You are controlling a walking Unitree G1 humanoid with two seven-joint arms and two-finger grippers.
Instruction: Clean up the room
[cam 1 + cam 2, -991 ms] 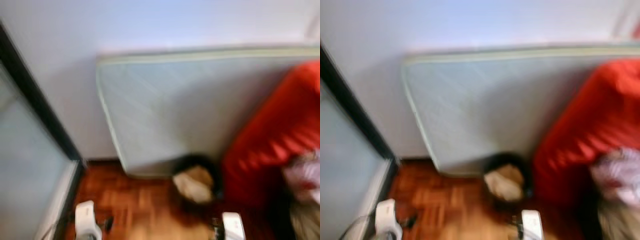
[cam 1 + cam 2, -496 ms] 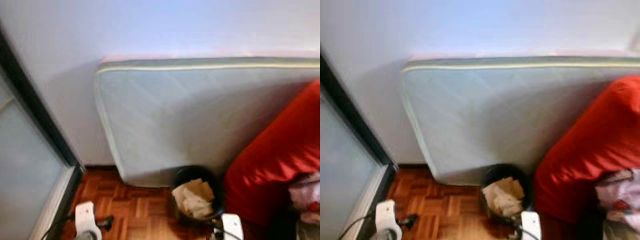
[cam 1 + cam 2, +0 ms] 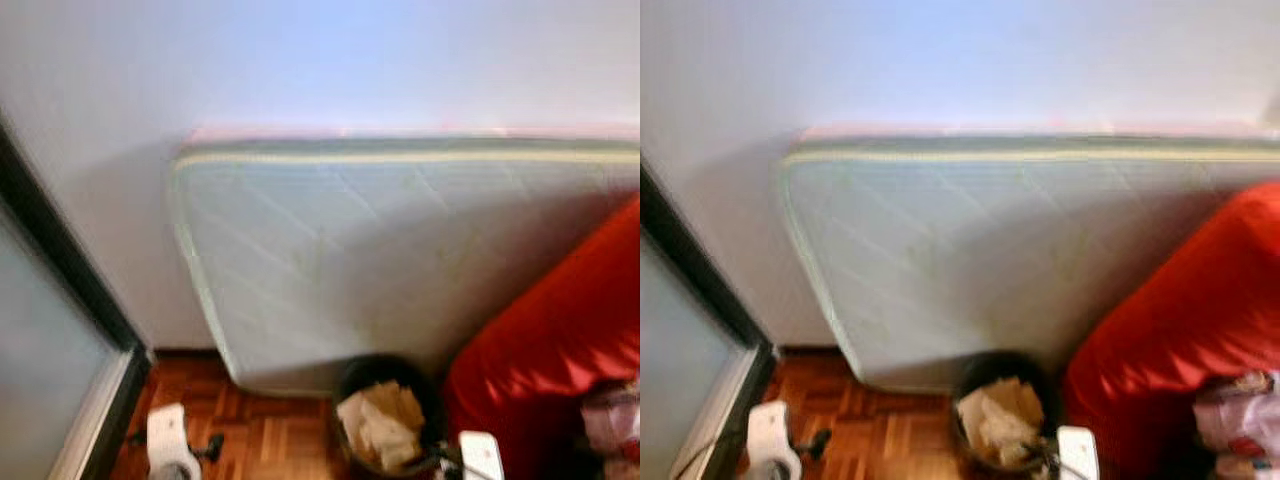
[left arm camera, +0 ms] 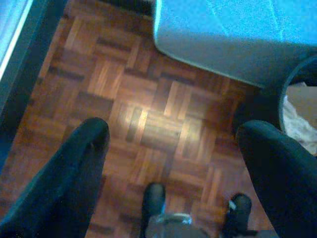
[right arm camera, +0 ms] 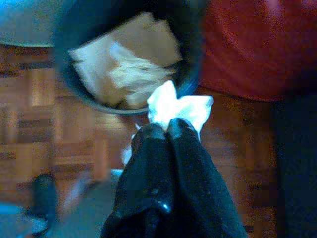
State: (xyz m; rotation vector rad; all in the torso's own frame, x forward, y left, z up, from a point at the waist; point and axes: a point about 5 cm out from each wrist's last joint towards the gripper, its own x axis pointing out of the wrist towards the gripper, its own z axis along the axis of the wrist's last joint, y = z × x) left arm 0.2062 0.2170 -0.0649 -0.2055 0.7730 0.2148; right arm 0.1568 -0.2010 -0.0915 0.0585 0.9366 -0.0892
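Crumpled white tissue [image 5: 179,107] sits pinched in your right end effector [image 5: 167,130], fingers closed on it, just over the near rim of the black bin [image 5: 81,84]. The bin holds what looks like brown and white paper scraps [image 3: 382,427]. Your left end effector [image 4: 173,136] hangs wide open, empty, above parquet floor [image 4: 148,124]. Behind, a mattress [image 3: 380,250] leans on the wall, cut off at right by a red cover [image 3: 560,340].

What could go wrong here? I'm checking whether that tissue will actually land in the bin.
1. The right gripper holds the white tissue near the rim of the black bin, not over its middle; released now, it may fall on the parquet floor.
2. The bin already has crumpled paper in it, but below the rim, so a light tissue still fits.
3. The bin sits tight between the mattress and the red cover, leaving little room.
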